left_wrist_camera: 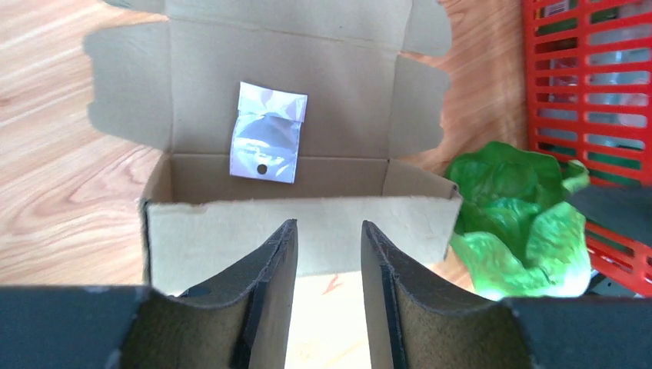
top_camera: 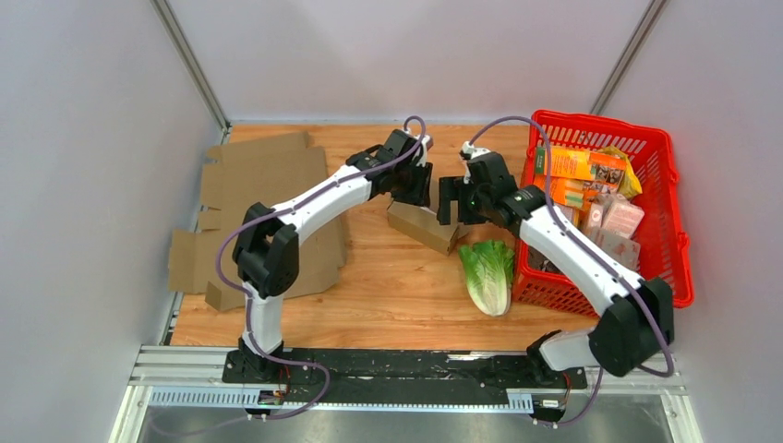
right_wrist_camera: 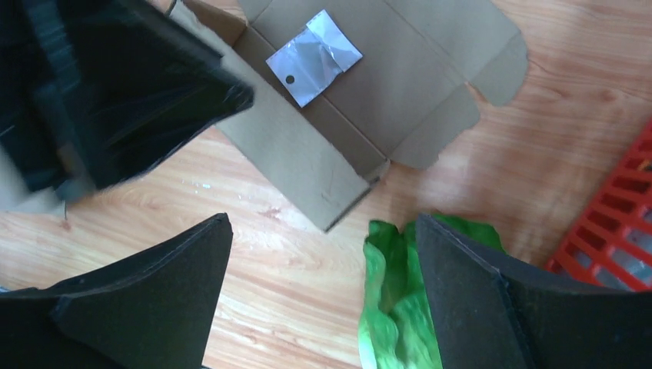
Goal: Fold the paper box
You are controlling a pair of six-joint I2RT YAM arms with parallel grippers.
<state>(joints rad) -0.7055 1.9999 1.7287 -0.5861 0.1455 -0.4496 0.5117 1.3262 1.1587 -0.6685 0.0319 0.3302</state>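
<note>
Near the middle of the desk (top_camera: 388, 295) lies the paper box (top_camera: 425, 228), partly formed, with its walls standing and its lid flap laid open and flat behind it. A small silvery plastic sachet (left_wrist_camera: 267, 132) rests against the inner face of that open flap.

From the left, the left end effector (top_camera: 415, 197) hovers well above the box. In the left wrist view, its fingers (left_wrist_camera: 261, 292) stand apart with a clear gap, and the upright cardboard wall crosses beyond their tips. Nothing sits between them. Whether the tips touch the wall cannot be told.

On the other side, the right end effector (top_camera: 459, 208) hovers just beside the box's right end, with its fingers (right_wrist_camera: 154, 307) spread wide and holding nothing. Seen from the right wrist, a corner of the box (right_wrist_camera: 323, 146) points into the open gap between them, with bare wood underneath. A head of green lettuce (top_camera: 489, 272) lies under the right-hand finger, just beside the box. A red basket (top_camera: 679, 231) full of packaged goods stands to the right of the lettuce. Flat cardboard sheets (top_camera: 258, 175) lie at the desk's left side, well apart from the box.
</note>
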